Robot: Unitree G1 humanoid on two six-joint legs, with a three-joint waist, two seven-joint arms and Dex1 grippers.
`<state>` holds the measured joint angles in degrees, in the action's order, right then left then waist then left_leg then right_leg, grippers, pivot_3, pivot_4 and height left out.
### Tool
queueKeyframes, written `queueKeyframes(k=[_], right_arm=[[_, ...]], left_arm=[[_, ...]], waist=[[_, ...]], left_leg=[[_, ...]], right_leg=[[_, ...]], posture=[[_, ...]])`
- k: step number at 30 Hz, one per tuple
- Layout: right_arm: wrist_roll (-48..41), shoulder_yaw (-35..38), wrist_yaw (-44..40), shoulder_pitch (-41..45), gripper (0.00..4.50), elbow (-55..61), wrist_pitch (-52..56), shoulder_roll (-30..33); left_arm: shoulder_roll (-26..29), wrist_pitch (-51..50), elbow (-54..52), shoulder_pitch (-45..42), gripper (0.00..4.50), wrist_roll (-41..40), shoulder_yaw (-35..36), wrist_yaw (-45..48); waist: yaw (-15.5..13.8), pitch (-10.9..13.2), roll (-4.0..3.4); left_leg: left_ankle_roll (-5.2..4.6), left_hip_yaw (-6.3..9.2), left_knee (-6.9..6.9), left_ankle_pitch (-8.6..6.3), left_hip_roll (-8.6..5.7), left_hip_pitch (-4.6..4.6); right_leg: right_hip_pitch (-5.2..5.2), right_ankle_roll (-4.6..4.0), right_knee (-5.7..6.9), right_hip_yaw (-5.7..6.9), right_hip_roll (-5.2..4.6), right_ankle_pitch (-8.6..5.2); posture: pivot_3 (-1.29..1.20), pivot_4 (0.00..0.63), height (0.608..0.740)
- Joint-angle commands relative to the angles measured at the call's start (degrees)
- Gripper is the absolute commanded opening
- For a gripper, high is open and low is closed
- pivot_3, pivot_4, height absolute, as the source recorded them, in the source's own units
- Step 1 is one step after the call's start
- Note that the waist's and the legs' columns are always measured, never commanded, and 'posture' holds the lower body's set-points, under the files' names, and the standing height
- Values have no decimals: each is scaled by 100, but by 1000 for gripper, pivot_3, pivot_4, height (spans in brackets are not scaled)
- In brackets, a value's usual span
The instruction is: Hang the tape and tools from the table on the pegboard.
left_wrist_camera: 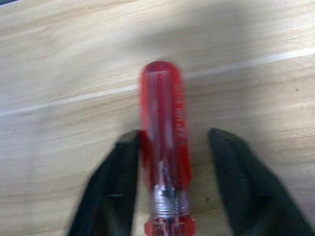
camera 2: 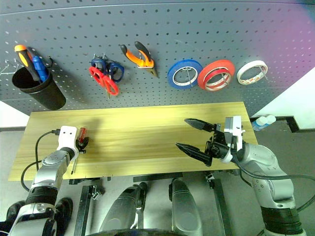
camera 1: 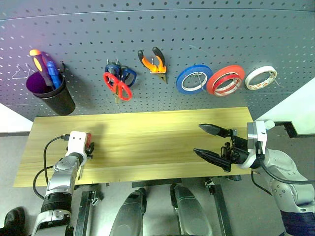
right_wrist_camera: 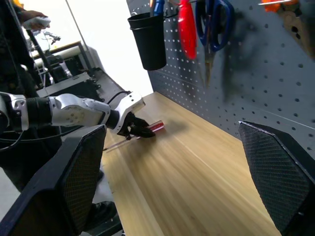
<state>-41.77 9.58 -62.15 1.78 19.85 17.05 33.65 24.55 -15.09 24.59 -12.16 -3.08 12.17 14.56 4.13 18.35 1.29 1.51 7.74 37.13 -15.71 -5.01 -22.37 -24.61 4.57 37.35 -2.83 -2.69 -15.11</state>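
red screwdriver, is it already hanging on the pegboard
No, the red screwdriver lies on the table, between the fingers of the left gripper, not on the pegboard.

Silver-grey arms, white wrist housings, black cables, black-fingered pincer.

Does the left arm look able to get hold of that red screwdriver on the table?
Probably yes. The left end effector already has a finger on each side of the red screwdriver, which lies flat on the table with nothing between.
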Motion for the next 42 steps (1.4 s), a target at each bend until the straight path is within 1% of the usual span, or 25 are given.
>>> queueKeyframes(k=[1,10,12,14,19,24,29,37,42], right_arm=[[-5,74,-40,-4,4500,24,-150,-20],[92,-23,-96,89,4500,-172,-299,-101],[118,-43,-120,158,4500,-275,-353,-148],[75,-53,-165,188,4500,-342,-349,-176],[50,-145,-452,173,4500,-489,-459,-211],[196,-295,-637,526,4500,-968,-655,-351],[168,-436,-998,611,4500,-1110,-750,-424],[216,-650,-1206,992,4500,-1306,-853,-671],[86,-604,-1161,1207,4500,-1388,-790,-833]], left_arm=[[-29,-304,-227,336,925,27,-55,-48],[-110,-321,-634,409,897,-91,60,-188],[-225,-410,-977,442,897,-267,163,-203],[-245,-555,-1400,564,897,-267,100,-178],[-415,-690,-2698,1053,897,-337,171,-366],[-479,-773,-3575,1392,897,-295,234,-494],[-465,-808,-4216,1600,897,-210,307,-646],[-411,-552,-4882,1789,897,-181,560,-726],[-348,-81,-5250,1958,897,-79,443,-561]], waist=[[0,0,-1],[-14,1,-1],[-14,1,-1],[-17,2,2],[-25,1,3],[-24,-9,2],[-92,-30,4],[-175,-207,14],[-193,-314,21]], left_leg=[[0,0,-1,0,0,1],[0,0,-2,0,0,0],[0,0,-2,0,0,0],[0,0,-1,0,-1,-2],[0,2,-6,-1,-1,-11],[2,0,-1,0,-2,-9],[2,1,-2,0,-2,-10],[7,0,1,2,-3,-10],[7,1,2,3,-4,-9]], right_leg=[[0,0,0,0,0,0],[0,1,-4,0,0,0],[0,1,-4,0,0,0],[0,1,-6,0,0,0],[-7,1,-14,2,0,0],[-6,4,-11,2,1,3],[-7,4,-13,6,2,3],[-7,5,-12,6,4,5],[-4,5,-14,8,4,5]], posture=[[-153,370,740],[-146,349,740],[-141,340,740],[-139,332,740],[-122,299,740],[-92,258,740],[-79,225,740],[-73,181,740],[-68,164,740]])
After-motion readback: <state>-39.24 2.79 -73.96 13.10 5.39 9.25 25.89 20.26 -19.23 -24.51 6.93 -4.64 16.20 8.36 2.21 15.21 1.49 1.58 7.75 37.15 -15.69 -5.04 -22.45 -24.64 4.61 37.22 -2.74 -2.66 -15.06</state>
